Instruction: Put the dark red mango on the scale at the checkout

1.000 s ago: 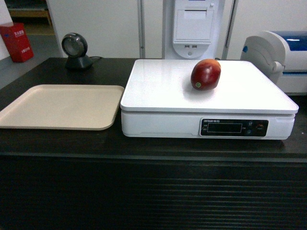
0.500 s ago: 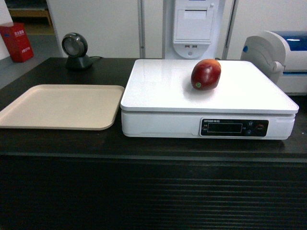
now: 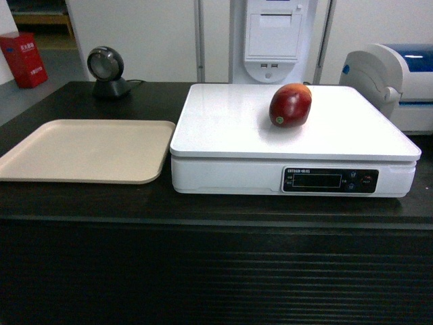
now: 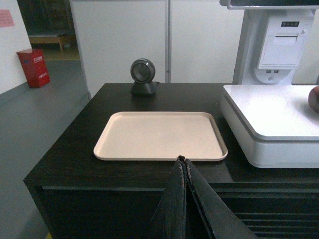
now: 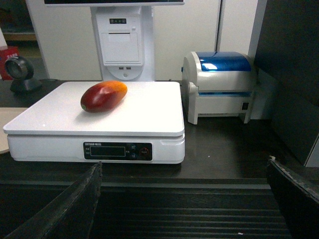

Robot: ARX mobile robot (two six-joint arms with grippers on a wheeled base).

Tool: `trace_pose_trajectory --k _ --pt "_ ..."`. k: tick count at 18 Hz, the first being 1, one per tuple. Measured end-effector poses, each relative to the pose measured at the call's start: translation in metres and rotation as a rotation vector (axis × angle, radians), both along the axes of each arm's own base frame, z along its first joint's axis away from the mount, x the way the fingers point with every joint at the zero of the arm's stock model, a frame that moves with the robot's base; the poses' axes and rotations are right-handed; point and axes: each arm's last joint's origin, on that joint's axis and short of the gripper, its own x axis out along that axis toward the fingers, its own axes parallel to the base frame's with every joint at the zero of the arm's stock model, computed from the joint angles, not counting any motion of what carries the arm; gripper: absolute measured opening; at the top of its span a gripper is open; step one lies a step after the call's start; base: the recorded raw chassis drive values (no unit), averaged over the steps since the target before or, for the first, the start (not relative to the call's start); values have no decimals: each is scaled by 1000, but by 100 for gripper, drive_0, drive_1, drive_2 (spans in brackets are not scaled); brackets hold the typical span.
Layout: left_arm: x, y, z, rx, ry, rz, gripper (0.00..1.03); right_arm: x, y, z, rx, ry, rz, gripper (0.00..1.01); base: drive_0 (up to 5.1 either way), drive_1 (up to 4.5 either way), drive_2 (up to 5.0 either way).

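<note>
The checkout (image 3: 81,203), a dark counter with a ribbed front, carries the white scale (image 3: 223,128), and the dark red mango (image 3: 290,105) lies on the scale's flat top toward the back, touching nothing else. Left of the scale sits a beige tray (image 3: 81,150), with a round barcode scanner (image 3: 106,70) behind it and a blue-topped label printer (image 5: 219,87) at the right.

The left gripper (image 4: 183,162) has its fingers pressed together, holding nothing, short of the tray's near rim. The right gripper (image 5: 184,172) is spread wide and empty, its fingers (image 5: 75,204) cut off by the picture's lower edge. Neither gripper appears in the head view. The scale's display text is too small to read.
</note>
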Motion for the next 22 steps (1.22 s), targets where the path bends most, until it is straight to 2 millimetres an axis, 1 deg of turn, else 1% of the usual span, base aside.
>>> trace_pose_trajectory --k 2,4,6,8,10,14,17,19,22 --pt "-1 0 -1 0 8 0 2 0 0 0 0 0 0 98 0 0 0" --pt "-7 0 -6 0 54 -2 2 0 0 0 0 0 0 98 0 0 0" --pt "-11 0 -3 0 8 0 2 0 0 0 0 0 0 98 0 0 0" --pt "-11 0 0 1 -6 2 2 0 0 0 0 0 1 98 0 0 0" --pt "-11 0 -4 1 18 -2 2 0 0 0 0 0 0 98 0 0 0" --pt "-11 0 -4 2 14 0 2 0 0 0 0 0 0 98 0 0 0" --pt "-11 0 -4 2 14 0 36 0 0 0 0 0 0 98 0 0 0" --pt "-11 0 -4 2 14 0 61 0 0 0 0 0 0 98 0 0 0" --pt "-11 0 -4 2 14 0 95 0 0 0 0 0 0 98 0 0 0"
